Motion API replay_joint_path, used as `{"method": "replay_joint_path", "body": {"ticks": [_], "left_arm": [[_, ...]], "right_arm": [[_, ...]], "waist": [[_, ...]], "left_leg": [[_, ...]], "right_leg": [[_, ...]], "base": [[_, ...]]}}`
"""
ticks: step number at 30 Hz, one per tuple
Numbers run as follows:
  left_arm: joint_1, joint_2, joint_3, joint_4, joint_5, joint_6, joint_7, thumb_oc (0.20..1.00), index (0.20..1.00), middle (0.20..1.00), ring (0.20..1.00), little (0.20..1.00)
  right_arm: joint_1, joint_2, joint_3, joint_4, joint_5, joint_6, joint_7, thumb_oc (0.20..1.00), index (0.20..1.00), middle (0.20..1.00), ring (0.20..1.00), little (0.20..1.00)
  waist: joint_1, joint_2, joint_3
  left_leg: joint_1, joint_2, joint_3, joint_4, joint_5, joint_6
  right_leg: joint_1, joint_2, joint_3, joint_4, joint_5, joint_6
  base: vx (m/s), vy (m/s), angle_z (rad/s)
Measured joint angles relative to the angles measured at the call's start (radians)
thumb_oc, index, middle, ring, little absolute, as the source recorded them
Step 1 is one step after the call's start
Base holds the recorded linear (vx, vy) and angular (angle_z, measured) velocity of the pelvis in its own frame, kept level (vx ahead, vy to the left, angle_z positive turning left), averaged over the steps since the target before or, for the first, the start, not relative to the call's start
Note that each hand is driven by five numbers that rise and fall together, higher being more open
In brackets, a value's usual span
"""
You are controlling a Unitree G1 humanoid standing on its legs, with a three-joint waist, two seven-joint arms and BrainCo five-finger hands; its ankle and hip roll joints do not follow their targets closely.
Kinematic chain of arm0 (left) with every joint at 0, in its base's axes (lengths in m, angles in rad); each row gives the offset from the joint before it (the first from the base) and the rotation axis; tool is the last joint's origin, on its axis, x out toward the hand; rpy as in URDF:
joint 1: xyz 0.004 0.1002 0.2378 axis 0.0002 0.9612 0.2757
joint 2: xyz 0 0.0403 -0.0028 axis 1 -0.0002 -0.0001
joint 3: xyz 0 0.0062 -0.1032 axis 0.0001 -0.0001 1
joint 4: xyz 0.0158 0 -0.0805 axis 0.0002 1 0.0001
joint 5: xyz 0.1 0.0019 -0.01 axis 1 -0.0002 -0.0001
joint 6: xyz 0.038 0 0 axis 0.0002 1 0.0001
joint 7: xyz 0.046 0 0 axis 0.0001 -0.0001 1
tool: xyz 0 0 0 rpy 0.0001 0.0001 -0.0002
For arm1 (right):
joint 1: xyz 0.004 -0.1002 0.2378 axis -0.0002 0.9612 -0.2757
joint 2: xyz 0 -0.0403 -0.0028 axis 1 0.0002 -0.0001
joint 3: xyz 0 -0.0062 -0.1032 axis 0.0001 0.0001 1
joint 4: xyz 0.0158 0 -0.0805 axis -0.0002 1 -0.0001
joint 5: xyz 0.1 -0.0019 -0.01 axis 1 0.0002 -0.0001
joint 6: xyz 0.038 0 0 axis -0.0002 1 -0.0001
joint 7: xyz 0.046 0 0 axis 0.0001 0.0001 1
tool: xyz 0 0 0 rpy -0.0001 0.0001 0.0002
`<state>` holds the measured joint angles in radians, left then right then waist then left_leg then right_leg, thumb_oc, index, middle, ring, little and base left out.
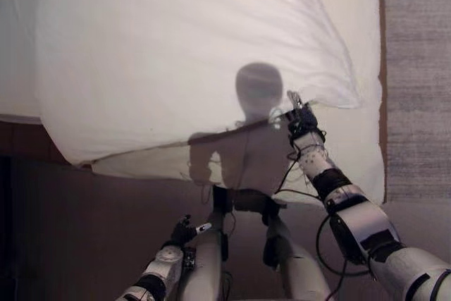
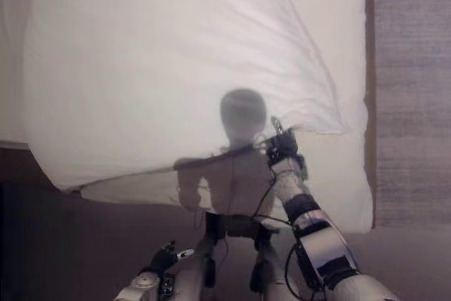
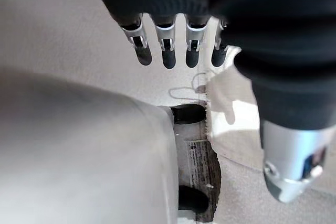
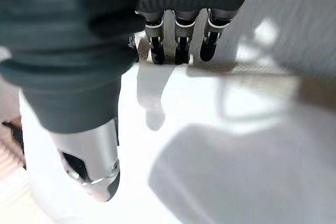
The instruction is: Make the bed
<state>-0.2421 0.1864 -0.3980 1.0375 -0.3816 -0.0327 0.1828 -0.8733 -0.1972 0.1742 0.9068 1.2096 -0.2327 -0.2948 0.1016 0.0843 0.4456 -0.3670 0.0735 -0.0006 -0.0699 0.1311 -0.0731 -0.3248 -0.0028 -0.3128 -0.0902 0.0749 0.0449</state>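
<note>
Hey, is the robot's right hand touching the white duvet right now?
Not touching. In the right wrist view the right hand has its fingertips just over the white duvet, with a small gap showing.

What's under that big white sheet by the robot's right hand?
Below the raised edge of the sheet, a strip of white mattress shows, running to the bed's right side. The right hand is at that edge. Whatever lies farther under the sheet is covered.
</note>
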Motion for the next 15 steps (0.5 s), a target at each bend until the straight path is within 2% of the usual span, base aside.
{"method": "replay_joint_path", "body": {"ticks": [9, 15], "left_arm": [[-0.021, 0.002, -0.013, 0.002, -0.004, 0.005, 0.015, 1.0, 1.0, 1.0, 1.0, 1.0], [-0.022, 0.004, -0.013, -0.004, -0.017, -0.002, 0.036, 1.0, 1.0, 1.0, 1.0, 1.0]], "right_arm": [[0.031, 0.034, 0.112, -0.163, 0.01, -0.05, 0.005, 1.0, 1.0, 1.0, 1.0, 1.0], [-0.025, 0.04, 0.096, -0.152, 0.014, -0.076, 0.007, 1.0, 1.0, 1.0, 1.0, 1.0]], "waist": [[-0.003, -0.011, 0.015], [0.004, -0.012, 0.017]], "left_leg": [[-0.022, -0.002, -0.005, 0.0, 0.008, 0.002], [-0.029, -0.002, -0.007, 0.002, 0.011, 0.001]], "right_leg": [[-0.013, -0.002, 0.001, 0.0, 0.001, 0.001], [-0.019, -0.002, -0.001, 0.0, 0.003, 0.0]], "base": [[0.0, 0.004, 0.05], [0.0, 0.0, 0.0]]}}
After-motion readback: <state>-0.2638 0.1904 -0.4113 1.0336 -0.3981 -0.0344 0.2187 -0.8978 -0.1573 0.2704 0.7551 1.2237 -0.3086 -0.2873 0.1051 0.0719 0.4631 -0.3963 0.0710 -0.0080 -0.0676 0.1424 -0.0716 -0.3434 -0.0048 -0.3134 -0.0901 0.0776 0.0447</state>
